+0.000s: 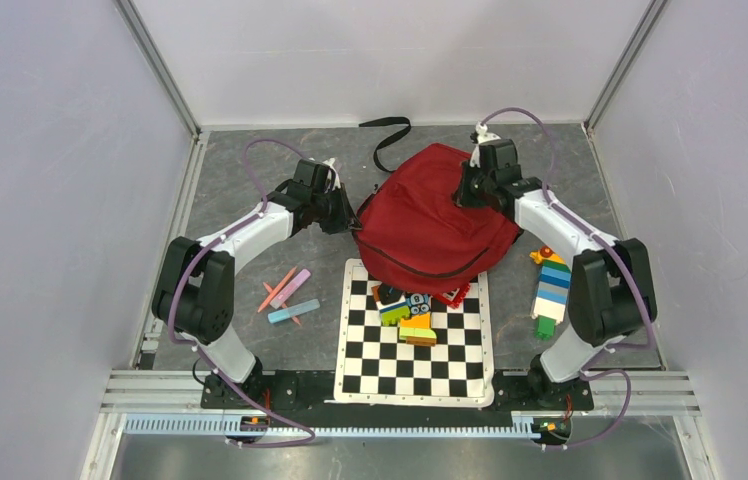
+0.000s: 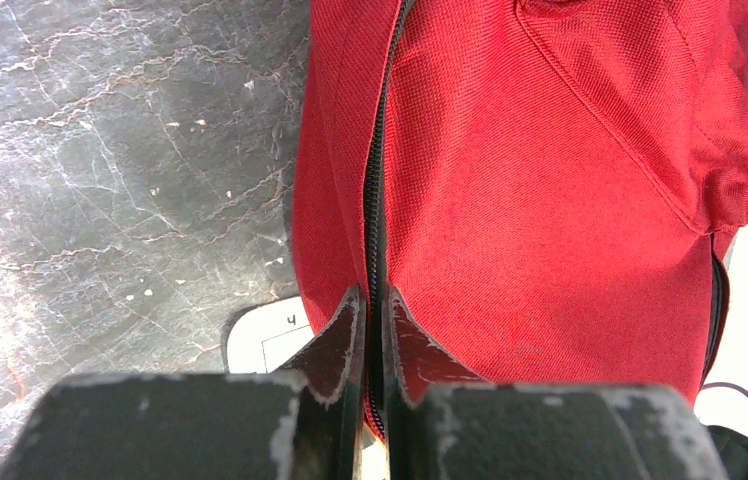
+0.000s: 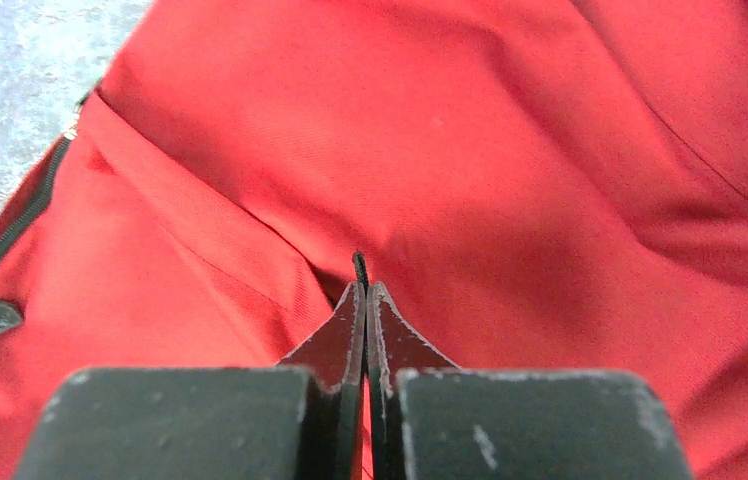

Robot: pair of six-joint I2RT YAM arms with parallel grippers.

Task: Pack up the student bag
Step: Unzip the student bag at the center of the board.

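Near: checkerboard mat (image 1: 415, 362), toy blocks (image 1: 408, 312) on it, not yet packed.
Behind, overlapping the mat's far edge: student bag (image 1: 430, 225).
Left gripper (image 2: 372, 295) nearly closed, pinching zipper seam (image 2: 376, 190).
Right gripper (image 3: 362, 288) fully closed on thin black tab (image 3: 359, 262).
Risk: the 2 pinches look shallow, so pulling may slip them or drag the bag onto the blocks.

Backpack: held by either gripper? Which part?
Both: left gripper pinches the backpack at its side zipper; right gripper pinches a thin black tab on top.

One student bag (image 1: 430, 215), one checkered mat (image 1: 390, 365), two arms (image 1: 240, 235).
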